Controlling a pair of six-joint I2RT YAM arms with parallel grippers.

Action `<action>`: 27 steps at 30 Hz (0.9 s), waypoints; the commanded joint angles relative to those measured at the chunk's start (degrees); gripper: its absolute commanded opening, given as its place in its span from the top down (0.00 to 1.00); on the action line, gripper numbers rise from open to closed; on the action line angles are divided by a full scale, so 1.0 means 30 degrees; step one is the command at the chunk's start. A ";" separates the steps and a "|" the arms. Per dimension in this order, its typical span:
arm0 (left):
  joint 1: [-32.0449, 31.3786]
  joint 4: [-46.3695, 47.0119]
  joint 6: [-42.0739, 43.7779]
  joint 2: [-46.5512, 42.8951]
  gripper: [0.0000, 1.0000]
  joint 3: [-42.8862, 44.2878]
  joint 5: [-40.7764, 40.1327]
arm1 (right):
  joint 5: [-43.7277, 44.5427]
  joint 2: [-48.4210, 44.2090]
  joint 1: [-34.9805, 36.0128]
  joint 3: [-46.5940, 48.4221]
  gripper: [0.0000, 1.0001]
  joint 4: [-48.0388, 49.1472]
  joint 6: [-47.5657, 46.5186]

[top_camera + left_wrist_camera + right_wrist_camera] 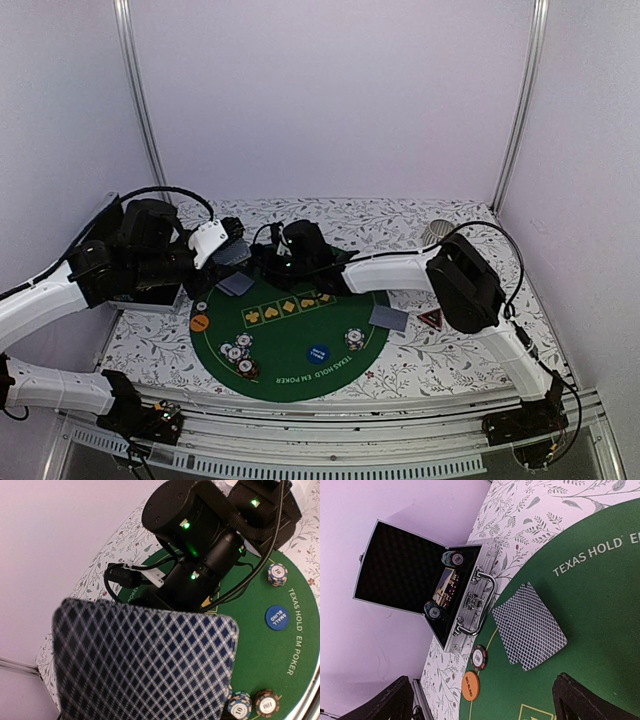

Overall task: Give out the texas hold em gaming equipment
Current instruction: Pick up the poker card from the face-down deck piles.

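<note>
The left fingers point(226, 261) pinch check-backed cards point(145, 665) aloft, probably as dealing stock. The right fingers point(590, 697) stand wide apart and empty above two face-down cards point(529, 626) overlapped at the green mat's point(600, 580) far-left edge, seemingly one player's hand.

A floral tablecloth point(400, 215) covers the table. A ribbed grey cup point(437, 232) stands at two o'clock, near the far edge. An open aluminium case point(400, 565) with black foam lining lies at nine o'clock.
</note>
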 commanded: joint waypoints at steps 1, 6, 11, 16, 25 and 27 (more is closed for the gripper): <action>0.0018 0.0129 0.0428 -0.0528 0.60 0.0618 0.0270 | -0.0355 -0.4209 -0.0931 -0.2120 0.01 -0.0064 -0.3134; -0.0004 0.0081 0.0920 -0.0740 0.59 0.0670 0.1066 | -0.1247 -0.8938 -0.2123 -0.5425 0.01 -0.0812 -0.7660; -0.0017 0.0022 0.1233 -0.0446 0.59 0.0699 0.1318 | -0.4217 -1.2653 -0.2199 -0.7308 0.01 -0.2155 -1.2699; -0.0088 0.0110 0.1427 -0.0097 0.59 0.1142 0.1689 | -0.9205 -1.2429 -0.2120 -0.6752 0.01 -0.2276 -1.1373; -0.0189 0.0139 0.1467 0.0181 0.60 0.1314 0.1786 | -0.9641 -0.9791 -0.1077 -0.3430 0.01 -0.4409 -1.1422; -0.0195 0.0159 0.1481 0.0192 0.60 0.1280 0.1753 | -0.9943 -0.9288 -0.0920 -0.2917 0.02 -0.4461 -1.1465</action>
